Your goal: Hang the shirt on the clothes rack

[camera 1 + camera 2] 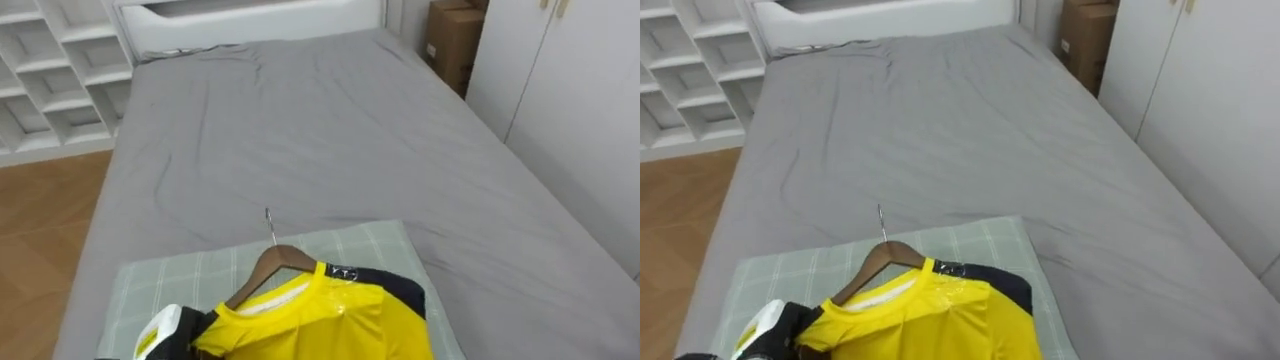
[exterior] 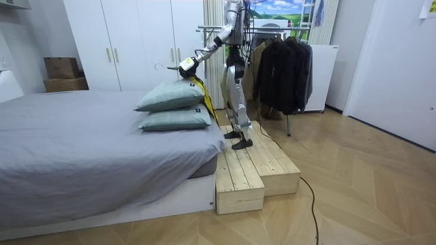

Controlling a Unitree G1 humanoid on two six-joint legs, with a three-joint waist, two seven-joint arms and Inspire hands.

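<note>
One yellow shirt (image 1: 320, 322) on a wooden hanger (image 1: 268, 266), held above the checked pillow (image 1: 170, 278) at the near end of the bed (image 1: 330, 130). I see my left hand (image 1: 163, 333) with its fingers closed on the shirt's shoulder.

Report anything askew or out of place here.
The yellow shirt sits lopsided on the wooden hanger: more of one wooden arm shows bare above the collar than of the other. It is over the pillows, not yet on the rack.

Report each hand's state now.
Left hand: at the wooden hanger carrying the yellow shirt; closed on the shirt's shoulder.
Right hand: cannot be told.
</note>
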